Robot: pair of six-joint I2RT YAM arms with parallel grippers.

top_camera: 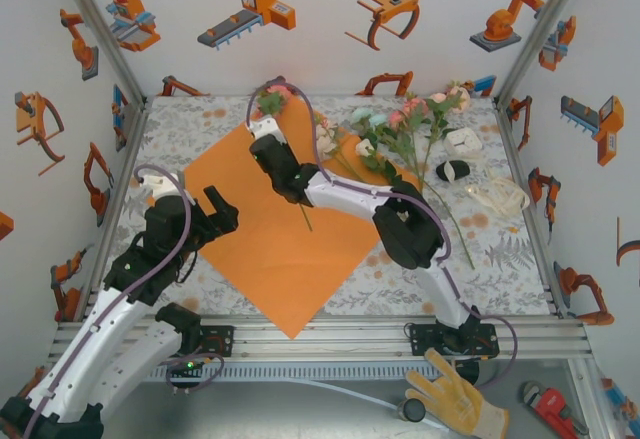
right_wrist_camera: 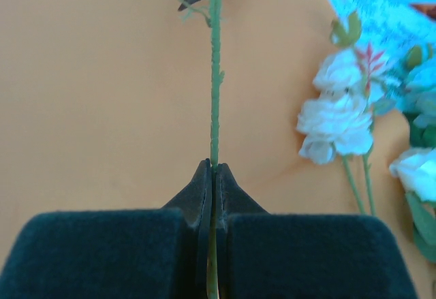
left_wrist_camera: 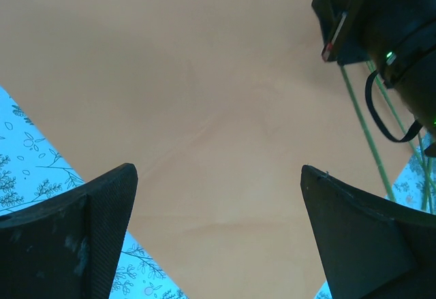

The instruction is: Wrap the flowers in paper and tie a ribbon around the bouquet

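Observation:
The orange paper [top_camera: 265, 229] lies flat as a diamond in the middle of the table. My right gripper [top_camera: 264, 124] reaches over its far corner, shut on the thin green stem [right_wrist_camera: 216, 74] of one pink flower [top_camera: 276, 94]. The stem's lower end [top_camera: 305, 219] trails back over the sheet. The other flowers [top_camera: 400, 124] lie loose at the paper's right corner, with white blossoms [right_wrist_camera: 337, 118] beside the held stem. My left gripper [left_wrist_camera: 218, 176] hovers open over the paper [left_wrist_camera: 191, 95] near its left edge, nothing between its fingers [left_wrist_camera: 102, 224]. The cream ribbon [top_camera: 497, 196] lies bundled at the right. A bouquet is out of view.
A small white box [top_camera: 463, 142] and a black oval object [top_camera: 453, 170] sit between the flowers and the ribbon. The floral-print tabletop [top_camera: 180, 129] is walled in on three sides. The right arm's wrist [left_wrist_camera: 388, 33] crosses above the paper's centre.

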